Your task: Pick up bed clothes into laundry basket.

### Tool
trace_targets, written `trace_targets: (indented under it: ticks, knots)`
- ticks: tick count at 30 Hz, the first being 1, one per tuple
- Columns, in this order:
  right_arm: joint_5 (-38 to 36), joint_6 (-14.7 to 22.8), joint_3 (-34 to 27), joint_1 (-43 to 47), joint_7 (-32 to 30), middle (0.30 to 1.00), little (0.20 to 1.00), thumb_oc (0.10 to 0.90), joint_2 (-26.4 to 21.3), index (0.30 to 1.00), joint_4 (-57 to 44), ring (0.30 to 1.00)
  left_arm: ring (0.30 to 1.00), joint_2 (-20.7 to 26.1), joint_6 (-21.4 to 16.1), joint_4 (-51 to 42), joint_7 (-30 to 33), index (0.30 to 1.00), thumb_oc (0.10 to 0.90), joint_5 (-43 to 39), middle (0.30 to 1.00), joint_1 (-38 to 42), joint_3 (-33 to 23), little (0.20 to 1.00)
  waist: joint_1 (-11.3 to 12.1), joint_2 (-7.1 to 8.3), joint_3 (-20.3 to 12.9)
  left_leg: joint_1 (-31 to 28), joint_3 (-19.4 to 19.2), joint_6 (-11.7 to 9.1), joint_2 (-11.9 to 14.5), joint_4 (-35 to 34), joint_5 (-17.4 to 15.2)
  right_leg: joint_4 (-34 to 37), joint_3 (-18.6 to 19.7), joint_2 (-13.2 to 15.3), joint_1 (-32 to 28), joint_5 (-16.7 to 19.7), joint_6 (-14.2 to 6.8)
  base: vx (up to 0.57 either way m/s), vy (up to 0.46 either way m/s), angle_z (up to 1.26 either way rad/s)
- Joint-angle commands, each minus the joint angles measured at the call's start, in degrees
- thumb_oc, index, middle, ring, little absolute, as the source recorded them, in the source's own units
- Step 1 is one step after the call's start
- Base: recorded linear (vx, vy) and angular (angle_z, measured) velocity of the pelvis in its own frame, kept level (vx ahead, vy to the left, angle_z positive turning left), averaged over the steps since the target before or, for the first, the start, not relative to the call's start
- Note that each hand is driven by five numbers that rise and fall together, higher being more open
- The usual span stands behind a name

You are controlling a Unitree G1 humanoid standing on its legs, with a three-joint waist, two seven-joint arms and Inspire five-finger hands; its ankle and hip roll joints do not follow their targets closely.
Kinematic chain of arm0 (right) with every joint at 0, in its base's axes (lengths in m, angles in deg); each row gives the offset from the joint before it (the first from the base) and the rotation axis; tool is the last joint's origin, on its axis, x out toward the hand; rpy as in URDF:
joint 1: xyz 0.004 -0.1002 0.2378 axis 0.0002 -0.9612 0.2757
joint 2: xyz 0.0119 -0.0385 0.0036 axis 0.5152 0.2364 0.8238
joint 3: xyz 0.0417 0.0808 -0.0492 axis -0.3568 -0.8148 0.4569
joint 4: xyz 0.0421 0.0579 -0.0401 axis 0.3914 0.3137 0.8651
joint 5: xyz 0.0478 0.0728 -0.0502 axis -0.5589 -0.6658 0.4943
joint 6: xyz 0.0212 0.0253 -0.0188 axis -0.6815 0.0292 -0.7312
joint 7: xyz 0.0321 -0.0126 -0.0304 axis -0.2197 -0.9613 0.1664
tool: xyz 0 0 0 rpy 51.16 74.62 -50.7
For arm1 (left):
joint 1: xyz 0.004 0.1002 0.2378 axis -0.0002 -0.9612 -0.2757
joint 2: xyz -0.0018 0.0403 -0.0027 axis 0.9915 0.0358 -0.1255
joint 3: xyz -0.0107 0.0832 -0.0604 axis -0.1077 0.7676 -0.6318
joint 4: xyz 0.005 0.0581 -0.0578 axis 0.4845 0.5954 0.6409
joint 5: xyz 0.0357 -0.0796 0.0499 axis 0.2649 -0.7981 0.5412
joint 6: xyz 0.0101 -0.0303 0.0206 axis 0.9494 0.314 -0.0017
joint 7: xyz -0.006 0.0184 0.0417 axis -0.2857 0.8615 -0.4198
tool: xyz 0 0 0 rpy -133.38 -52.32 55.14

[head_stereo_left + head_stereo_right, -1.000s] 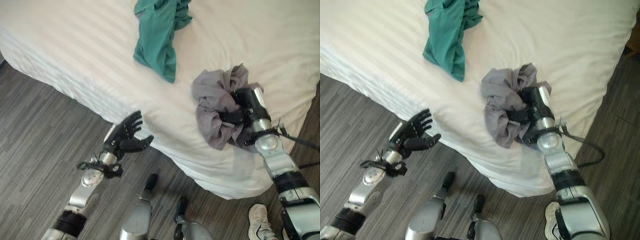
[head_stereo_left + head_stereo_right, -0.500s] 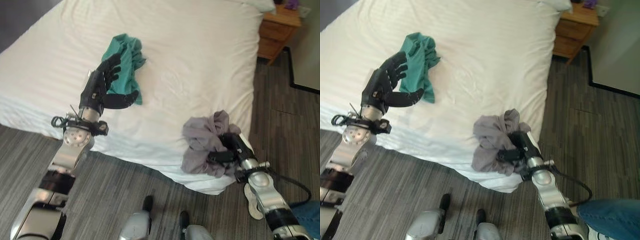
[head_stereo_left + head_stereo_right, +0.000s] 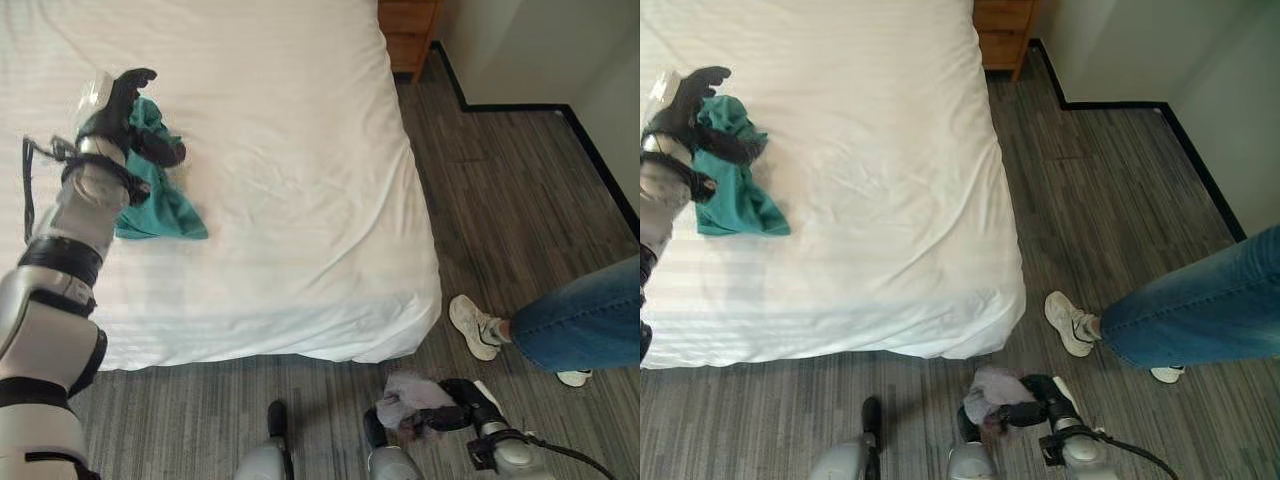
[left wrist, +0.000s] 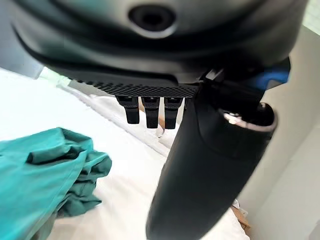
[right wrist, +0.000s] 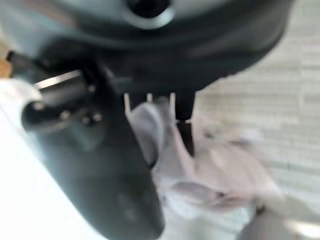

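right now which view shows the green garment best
The right eye view: the green garment lies whole on the bed, with the left hand over its far end. The left eye view matches it. The left wrist view catches just part, close up.

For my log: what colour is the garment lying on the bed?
Teal green garment, clearest in the left eye view.

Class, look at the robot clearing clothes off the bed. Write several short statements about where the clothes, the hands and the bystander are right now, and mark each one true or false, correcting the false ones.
1. The right hand holds a grey garment. True.
2. The grey garment lies on the bed. False: it is held over the floor.
3. The left hand is at the green garment. True.
4. The green garment is on the floor. False: it lies on the bed.
5. A person's leg shows beside the bed. True.
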State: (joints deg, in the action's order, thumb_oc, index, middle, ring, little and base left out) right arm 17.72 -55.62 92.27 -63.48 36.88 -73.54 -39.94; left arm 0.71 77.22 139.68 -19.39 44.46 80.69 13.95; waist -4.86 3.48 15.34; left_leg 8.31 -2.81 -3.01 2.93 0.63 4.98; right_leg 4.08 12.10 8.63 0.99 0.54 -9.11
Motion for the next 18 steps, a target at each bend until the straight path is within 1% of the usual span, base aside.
trace_targets:
  ticks: [1,3,5,6,9,10,11,13,16,18]
  knots:
    - [-2.9,5.8,-1.4,4.4,-0.7,0.3,0.3,0.4,-2.1,0.3,-1.3,0.3,0.9,6.1,-3.1,3.9,5.0,0.9,0.8,3.6,0.9,13.8,3.3,0.9,-0.2,3.02,-4.1,3.7,0.7,-1.9,3.0,0.0,2.6,-4.1,-0.3,1.4,-4.3,-3.9,-3.9,0.02,0.061,-0.14]
    - [-3.3,6.1,-0.5,5.0,-0.8,0.3,0.3,0.4,-1.7,0.3,-1.4,0.3,0.9,6.9,-2.7,4.6,5.8,0.9,0.8,6.1,0.9,17.1,6.0,0.9,0.0,4.01,-3.5,4.2,0.5,-1.7,2.8,-0.5,2.4,-4.0,-0.4,1.5,-3.1,-2.2,-4.4,-0.02,0.034,-0.22]
    - [-3.6,6.7,0.9,5.0,-0.4,0.3,0.3,0.4,-1.8,0.3,-2.6,0.3,0.9,7.4,-1.6,6.6,7.5,0.9,0.8,11.7,0.9,22.3,11.4,0.9,-0.2,5.43,-2.4,5.4,0.5,-1.7,3.1,-0.6,2.4,-3.3,-0.3,1.1,-1.7,-1.2,-4.5,-0.06,0.004,-0.11]
    - [-4.2,6.9,1.2,5.3,-0.3,0.3,0.3,0.4,-1.7,0.3,-2.8,0.3,0.9,7.2,-1.8,6.9,7.9,0.9,0.8,11.9,0.9,23.6,12.5,0.9,-0.2,6.19,-2.1,6.1,0.7,-1.8,3.4,-0.4,2.4,-3.3,-0.6,1.0,-1.0,-0.8,-4.6,-0.07,-0.036,-0.01]
    - [-5.0,7.5,1.6,5.6,-0.7,0.3,0.3,0.4,-1.4,0.3,-3.1,0.3,0.9,8.6,-0.8,9.3,8.5,0.9,0.8,15.9,0.9,26.9,16.6,0.9,-0.2,7.83,-1.3,7.6,0.9,-1.8,4.1,-1.0,2.8,-2.2,-1.2,0.4,0.4,0.6,-4.8,-0.02,-0.017,-0.03]
    - [-5.0,7.5,1.6,5.6,-0.7,0.3,0.3,0.4,-1.3,0.3,-3.1,0.3,0.9,8.6,-0.8,9.3,8.5,0.9,0.8,15.9,0.9,27.1,16.8,0.9,-0.2,7.93,-1.3,7.6,0.9,-1.8,4.1,-1.0,2.8,-2.2,-1.2,0.4,0.4,0.7,-4.8,-0.01,-0.008,-0.06]
    - [-5.3,7.9,2.0,5.3,-0.7,0.3,0.3,0.4,-0.9,0.3,-3.7,0.3,0.9,9.7,0.0,10.4,8.8,0.9,0.8,18.4,0.9,28.7,19.0,0.9,0.2,8.87,-0.8,7.7,0.9,-1.8,4.5,-1.7,2.9,-1.6,-1.7,0.1,1.0,1.6,-5.3,0.0,0.0,0.0]
    - [-5.4,8.2,2.7,4.9,-0.5,0.3,0.3,0.4,-0.6,0.3,-4.0,0.3,0.9,10.9,1.2,12.2,9.4,0.9,0.8,21.1,0.9,30.3,21.3,0.9,0.2,10.06,-0.5,7.7,0.4,-1.8,4.8,-2.2,2.9,-1.2,-1.8,-0.2,1.9,3.5,-5.9,-0.01,-0.008,-0.03]
    - [-5.9,8.6,2.1,3.3,-0.6,0.3,0.3,0.4,-0.1,0.3,-3.7,0.3,0.9,11.9,2.1,11.5,10.1,0.9,0.8,23.3,0.9,31.3,22.2,0.9,1.3,10.98,0.2,8.5,1.0,-1.7,4.8,-2.3,2.8,-0.8,-2.5,0.0,2.1,4.1,-5.9,0.0,-0.007,-0.06]
    - [-6.1,8.7,2.1,3.2,-0.6,0.3,0.3,0.4,-0.2,0.3,-3.5,0.3,0.9,11.7,2.1,11.8,10.3,0.9,0.8,23.7,0.9,31.6,22.6,0.9,1.5,11.16,0.4,8.8,1.4,-1.7,4.7,-2.3,2.8,-0.7,-2.7,0.0,2.0,3.9,-5.8,0.0,-0.004,0.06]
